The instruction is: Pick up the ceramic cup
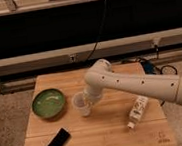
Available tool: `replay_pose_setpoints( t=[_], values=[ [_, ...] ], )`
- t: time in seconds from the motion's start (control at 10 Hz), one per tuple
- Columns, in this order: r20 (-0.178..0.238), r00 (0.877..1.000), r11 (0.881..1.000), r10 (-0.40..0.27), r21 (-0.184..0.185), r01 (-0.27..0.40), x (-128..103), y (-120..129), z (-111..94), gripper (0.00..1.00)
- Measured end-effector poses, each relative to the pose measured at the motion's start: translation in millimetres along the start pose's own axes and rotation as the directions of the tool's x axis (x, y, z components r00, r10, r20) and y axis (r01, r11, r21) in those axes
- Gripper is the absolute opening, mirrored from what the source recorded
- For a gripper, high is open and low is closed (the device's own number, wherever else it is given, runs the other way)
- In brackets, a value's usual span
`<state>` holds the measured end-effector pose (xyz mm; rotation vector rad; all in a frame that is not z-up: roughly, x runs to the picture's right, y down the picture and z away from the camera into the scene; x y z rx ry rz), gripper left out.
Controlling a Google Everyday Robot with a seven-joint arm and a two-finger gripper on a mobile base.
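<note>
The ceramic cup (79, 102) is a small pale handleless cup standing on the wooden table (108, 136), just right of the green bowl. My gripper (89, 106) is at the cup's right side, pressed against it, at the end of the white arm (136, 84) that reaches in from the right. The arm's wrist hides the cup's right edge and the gripper's tips.
A wide green bowl (48, 103) sits at the table's left. A black flat phone-like object (57, 142) lies at the front left. A white bottle with a label (138, 110) lies on its side at the right. A dark wall and cables run behind the table.
</note>
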<state>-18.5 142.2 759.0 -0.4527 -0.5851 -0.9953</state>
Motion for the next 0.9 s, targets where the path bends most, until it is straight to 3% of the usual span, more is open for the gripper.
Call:
replay_pose_setpoints(
  t=[0.9],
  values=[
    [0.006,1.000,1.000,-0.024,0.006,0.024,1.7,-0.7,-20.5,0.01]
  ],
)
